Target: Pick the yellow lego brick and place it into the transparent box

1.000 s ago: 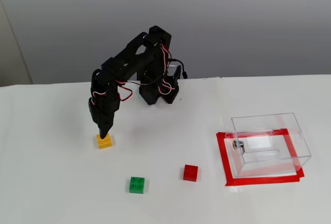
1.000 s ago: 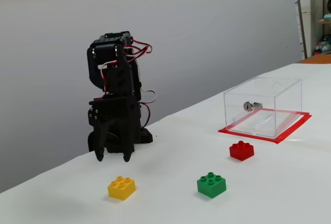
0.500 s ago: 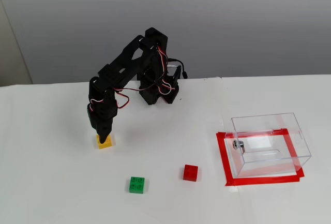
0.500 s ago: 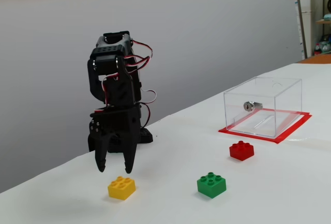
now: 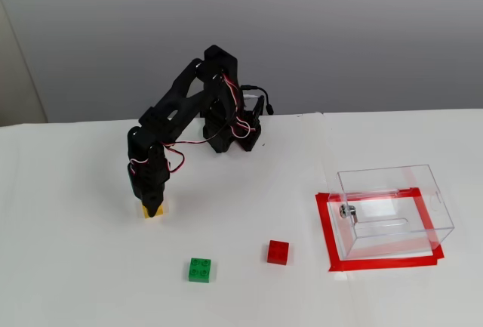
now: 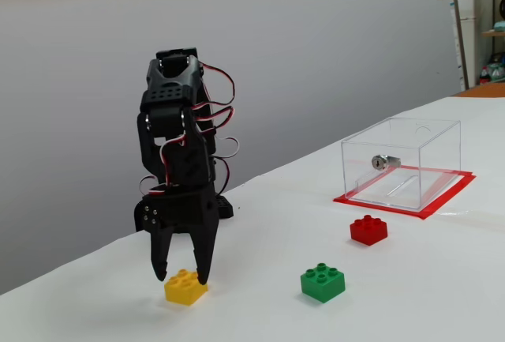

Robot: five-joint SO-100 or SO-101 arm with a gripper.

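Your gripper [image 6: 183, 274] points straight down over the yellow lego brick [image 6: 185, 287], its jaws spread narrowly, one finger on each side of the brick, which sits flat on the white surface [image 6: 442, 279]. You cannot tell from either fixed view whether the fingertips touch it. The transparent box [image 5: 392, 210] stands well apart to the right in a fixed view, inside a red tape frame [image 5: 329, 238]. A green brick [image 5: 200, 269] and a red brick [image 5: 278, 252] lie between them, nearer the camera.

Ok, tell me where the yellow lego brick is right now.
In both fixed views the yellow lego brick sits on the table at left, between the gripper's fingertips, left of the green brick.
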